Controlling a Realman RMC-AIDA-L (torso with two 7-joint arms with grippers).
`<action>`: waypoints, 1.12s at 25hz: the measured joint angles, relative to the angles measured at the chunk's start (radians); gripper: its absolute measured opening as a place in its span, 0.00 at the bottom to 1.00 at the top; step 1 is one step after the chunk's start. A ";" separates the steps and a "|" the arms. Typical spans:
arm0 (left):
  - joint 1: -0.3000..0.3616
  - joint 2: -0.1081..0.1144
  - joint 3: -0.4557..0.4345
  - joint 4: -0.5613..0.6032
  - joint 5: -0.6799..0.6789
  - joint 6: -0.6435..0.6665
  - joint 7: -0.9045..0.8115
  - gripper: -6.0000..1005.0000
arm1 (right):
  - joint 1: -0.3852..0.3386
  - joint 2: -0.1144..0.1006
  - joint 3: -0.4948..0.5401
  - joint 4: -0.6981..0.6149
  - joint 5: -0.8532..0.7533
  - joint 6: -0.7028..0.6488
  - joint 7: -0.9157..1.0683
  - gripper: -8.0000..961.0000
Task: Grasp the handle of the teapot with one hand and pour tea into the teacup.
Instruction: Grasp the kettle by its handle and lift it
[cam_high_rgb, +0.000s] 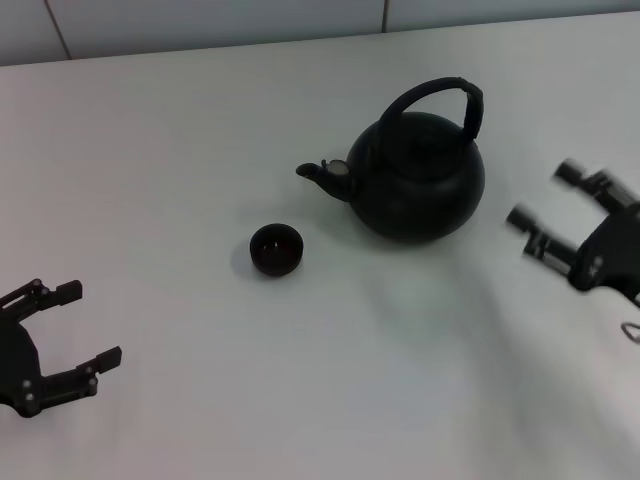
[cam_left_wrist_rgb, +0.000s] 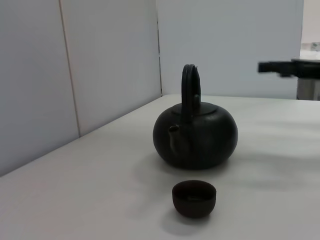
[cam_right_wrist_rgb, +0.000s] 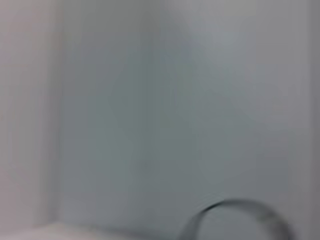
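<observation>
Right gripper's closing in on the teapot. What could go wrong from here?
1. The right gripper is open beside the teapot at handle height; it may bump the pot rather than catch the handle.
2. The teacup sits apart from the spout, so tea could miss it.
3. The small cup could tip if knocked.

The left gripper waits open nearby.

Teapot (cam_high_rgb: 420, 185) upright on table (cam_high_rgb: 300, 380), spout toward robot's left, handle (cam_high_rgb: 445, 95) arched over top, teacup (cam_high_rgb: 275, 249) near, front-left of spout, right gripper (cam_high_rgb: 535, 208) beside teapot's right, left gripper (cam_high_rgb: 85, 322) well apart, front-left
</observation>
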 joint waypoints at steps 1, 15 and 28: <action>0.000 0.000 0.000 0.000 0.000 0.000 0.000 0.86 | 0.000 0.000 0.000 0.000 0.000 0.000 0.000 0.80; -0.012 -0.003 -0.002 -0.001 0.001 -0.003 0.001 0.86 | -0.006 0.001 0.189 0.455 0.189 0.239 -0.491 0.80; -0.005 -0.014 -0.011 0.000 0.003 0.006 0.006 0.86 | 0.146 -0.003 0.206 0.391 0.191 0.364 -0.447 0.79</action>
